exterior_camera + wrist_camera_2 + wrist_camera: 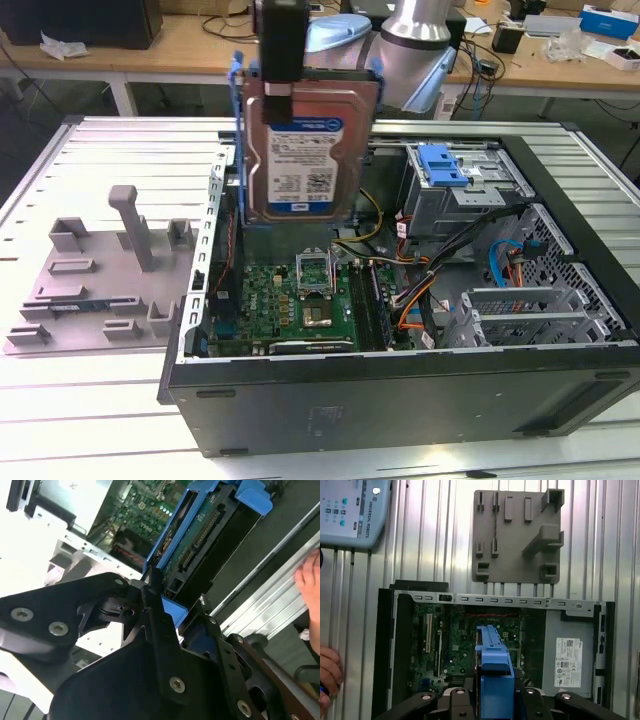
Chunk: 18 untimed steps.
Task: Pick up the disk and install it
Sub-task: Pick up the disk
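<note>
In the exterior view, the nearest thing is the dark front wall of an open computer case (400, 385), lying on its side on a ribbed metal worktop (130, 140). Inside it, the green circuit board (290, 300) lies flat on the case floor. Further back, toward the exterior view's right, stands a grey metal drive cage (450, 205) with a blue bracket (443, 165) on top.

On the exterior view's left, just beside the case, a grey plastic holder (95, 275) with posts and slots sits on the worktop.

The disk (305, 150) hangs upright in the air over the case, above the circuit board and apart from the drive cage. Its labelled face is turned to the exterior camera and its blue frame runs along its edges. The claw (282, 75) comes down from above and pinches the top end of the disk. In the second wrist view, its black fingers (160, 625) are pressed against the blue frame.

In the first wrist view the disk (495, 675) is seen edge-on over the circuit board. A person's hand (329, 672) shows on the worktop near the case, and a grey control tablet (352, 510) lies further off.

Behind the case rises the robot arm (420, 30), and beyond it are cluttered wooden benches (180, 50).
</note>
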{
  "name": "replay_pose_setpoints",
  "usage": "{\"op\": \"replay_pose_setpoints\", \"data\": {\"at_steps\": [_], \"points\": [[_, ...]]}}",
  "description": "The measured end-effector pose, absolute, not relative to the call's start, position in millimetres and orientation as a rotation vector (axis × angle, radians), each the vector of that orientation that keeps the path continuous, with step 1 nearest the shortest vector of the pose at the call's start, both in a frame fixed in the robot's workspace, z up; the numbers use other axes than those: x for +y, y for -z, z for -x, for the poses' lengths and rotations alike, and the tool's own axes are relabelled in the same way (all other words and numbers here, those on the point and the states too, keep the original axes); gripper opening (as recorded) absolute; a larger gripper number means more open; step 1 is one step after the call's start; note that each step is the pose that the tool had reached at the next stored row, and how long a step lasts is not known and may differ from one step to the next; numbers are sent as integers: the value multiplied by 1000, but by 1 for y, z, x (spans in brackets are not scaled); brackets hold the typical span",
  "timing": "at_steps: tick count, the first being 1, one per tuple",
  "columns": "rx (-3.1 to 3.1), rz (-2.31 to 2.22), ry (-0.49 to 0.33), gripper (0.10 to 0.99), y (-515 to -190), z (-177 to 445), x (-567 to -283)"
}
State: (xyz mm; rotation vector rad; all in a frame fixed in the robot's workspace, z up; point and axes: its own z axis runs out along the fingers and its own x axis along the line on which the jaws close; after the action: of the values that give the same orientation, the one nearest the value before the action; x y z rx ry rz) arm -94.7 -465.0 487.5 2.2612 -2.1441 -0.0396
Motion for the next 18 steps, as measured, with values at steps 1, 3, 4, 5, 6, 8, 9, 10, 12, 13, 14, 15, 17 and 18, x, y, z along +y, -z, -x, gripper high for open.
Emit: {"op": "replay_pose_setpoints", "data": {"at_steps": [1, 3, 4, 5, 6, 8, 9, 10, 12, 13, 14, 15, 17, 18], "points": [[-2144, -2261, 40, 369, -487, 88, -468], [-2146, -2263, 36, 369, -485, 81, -470], [-2148, -2264, 32, 369, -484, 74, -473], [-2148, -2265, 30, 369, -484, 71, -474], [-2149, -2266, 28, 369, -483, 68, -475], [-2151, -2268, 24, 369, -481, 61, -478], [-2152, -2270, 21, 369, -480, 57, -480], [-2153, -2271, 19, 369, -479, 54, -481], [-2155, -2272, 15, 369, -478, 50, -483], [-2156, -2273, 13, 369, -477, 48, -484], [-2156, -2274, 11, 369, -476, 45, -485], [-2157, -2275, 9, 369, -475, 40, -488], [-2157, -2275, 9, 369, -473, 31, -491], [-2157, -2275, 9, 369, -473, 26, -493]]}}
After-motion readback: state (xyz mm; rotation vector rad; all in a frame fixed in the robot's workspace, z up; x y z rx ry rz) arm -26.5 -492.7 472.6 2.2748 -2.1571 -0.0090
